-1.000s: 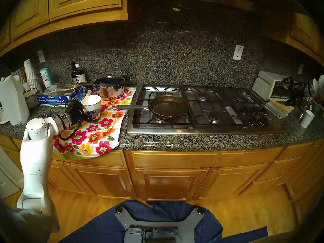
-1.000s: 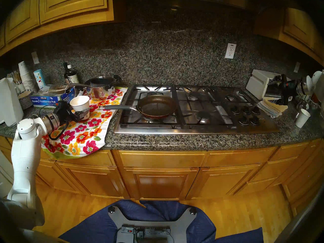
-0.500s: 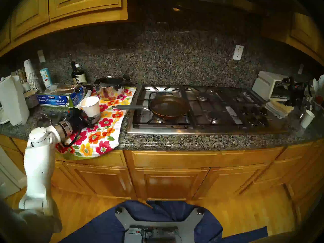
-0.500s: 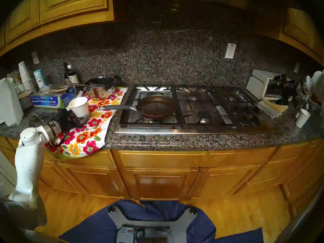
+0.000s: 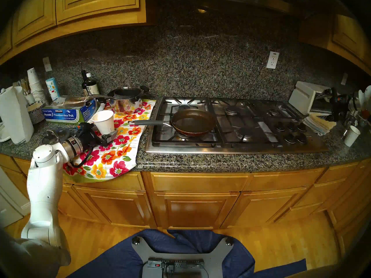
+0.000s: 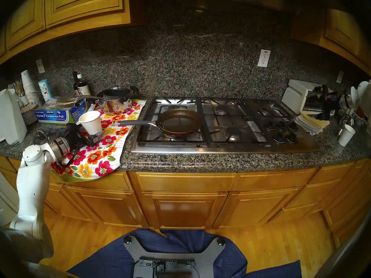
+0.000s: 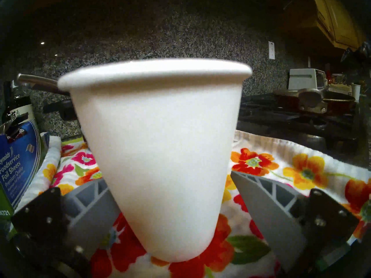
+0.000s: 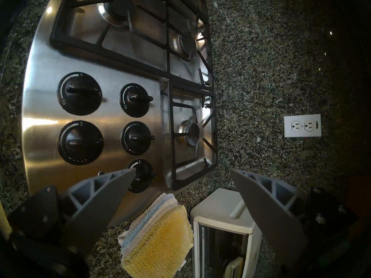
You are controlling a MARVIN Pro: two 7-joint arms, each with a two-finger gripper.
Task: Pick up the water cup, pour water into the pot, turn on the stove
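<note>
Though set upright on the floral towel [image 5: 112,157] just left of the stove [image 5: 251,145], giving little away of its inside: water cup [image 5: 103,122], white wall and white bottom from the head views, water level impossible to judge; from the left wrist view only outer wall and rim, base blurred. Left claw [image 7: 170,178] open around the cup's foot; one finger clear of the wall with towel showing between, the other partly hidden behind the cup, contact there not to be told; in the head views the far finger covered by the cup. On the stove's front left burner, the pot [image 5: 192,122]: dark glossy inside, grey handle reaching left over the towel's edge; wet or dry not to be made out. Left of the stove at the back, steel saucepan [image 5: 125,100], contents out of sight. Right of the stove, by the white toaster oven, right claw [image 8: 182,169] open, nothing between the fingers; in its view five black knobs [image 8: 80,93], the lowest partly covered by a finger. Right of the stove on the counter [image 5: 220,161], folded cloths [image 8: 158,237] and a small white cup [image 5: 351,135], inside unseen.
</note>
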